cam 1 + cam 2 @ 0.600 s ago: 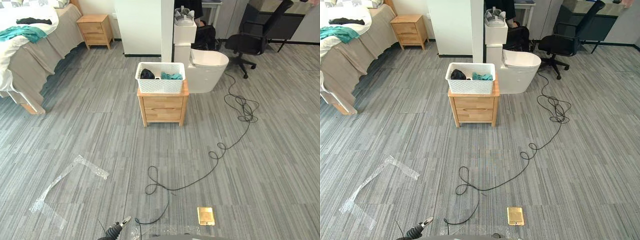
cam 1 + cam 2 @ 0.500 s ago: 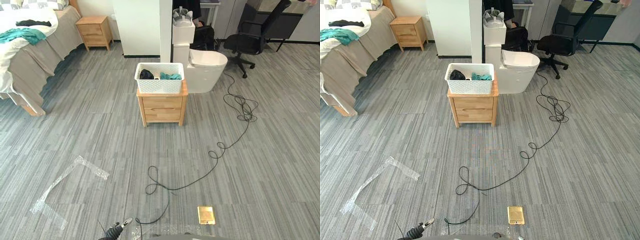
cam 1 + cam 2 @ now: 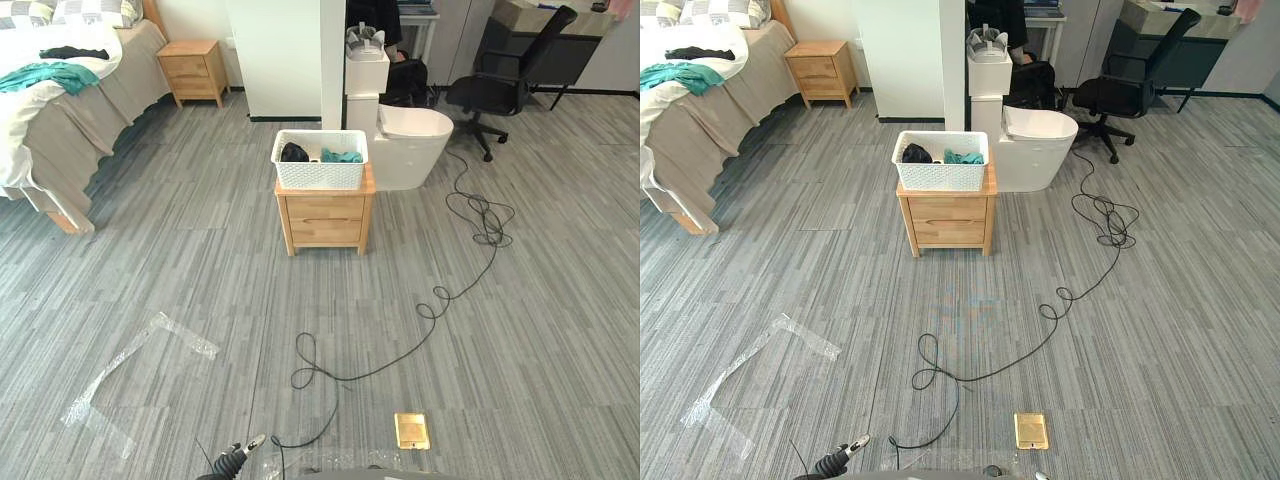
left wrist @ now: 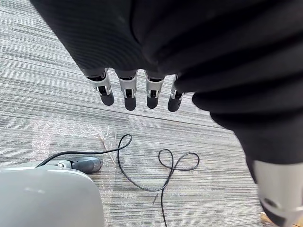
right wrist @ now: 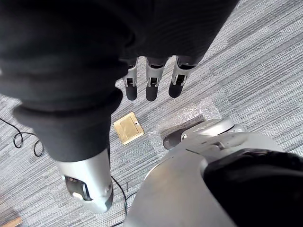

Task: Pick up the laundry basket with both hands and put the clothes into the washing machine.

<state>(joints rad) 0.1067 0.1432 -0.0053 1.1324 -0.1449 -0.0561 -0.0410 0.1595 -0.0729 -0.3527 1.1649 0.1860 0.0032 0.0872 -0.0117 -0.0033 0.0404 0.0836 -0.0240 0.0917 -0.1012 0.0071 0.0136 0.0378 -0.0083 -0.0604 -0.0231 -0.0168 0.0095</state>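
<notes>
fingers (image 4: 126,92) on left hand (image 4: 151,90) and right hand (image 5: 150,85) hang loose, empty; the robot should approach the distant laundry basket (image 3: 320,172) squarely.

A white laundry basket (image 3: 942,173) sits on a small wooden cabinet (image 3: 945,218), holding dark clothes (image 3: 915,153) and teal clothes (image 3: 963,157). Just right of the cabinet stands a white toilet (image 3: 1038,150), and farther right and behind it a black office chair (image 3: 1122,95). Far left of the cabinet is a bed (image 3: 690,125). On the floor (image 3: 1160,330), well in front of the cabinet, lies a brass plate (image 3: 1030,431).
</notes>
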